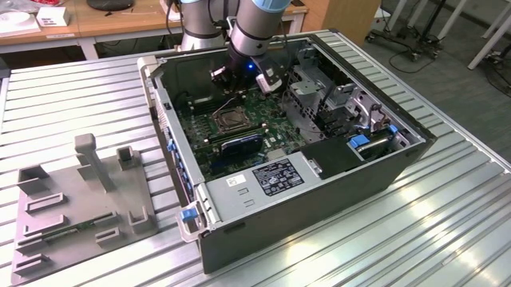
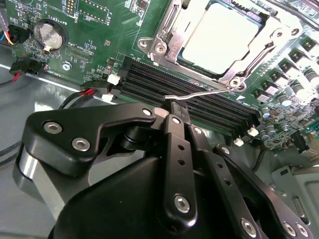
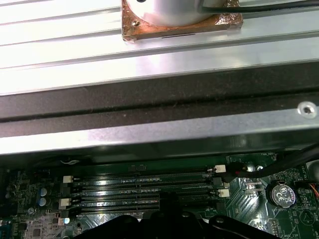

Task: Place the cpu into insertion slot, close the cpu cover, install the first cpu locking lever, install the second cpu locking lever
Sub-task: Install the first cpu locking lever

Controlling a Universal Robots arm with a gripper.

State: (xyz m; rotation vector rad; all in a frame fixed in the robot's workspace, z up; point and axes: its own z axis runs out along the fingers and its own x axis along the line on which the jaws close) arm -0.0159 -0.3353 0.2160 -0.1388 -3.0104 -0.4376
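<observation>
gripper fingers closed together, tip against locking lever hook, likely to push it; cpu cover down over seated cpu, at gripper's 6 o'clock in exterior view.

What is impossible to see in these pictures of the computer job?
Second wrist view: the gripper blocks the spot where it meets the wire lever; the socket runs off the edge.
Exterior view: the arm hides the board behind it; the socket is too small to judge its latches.
</observation>
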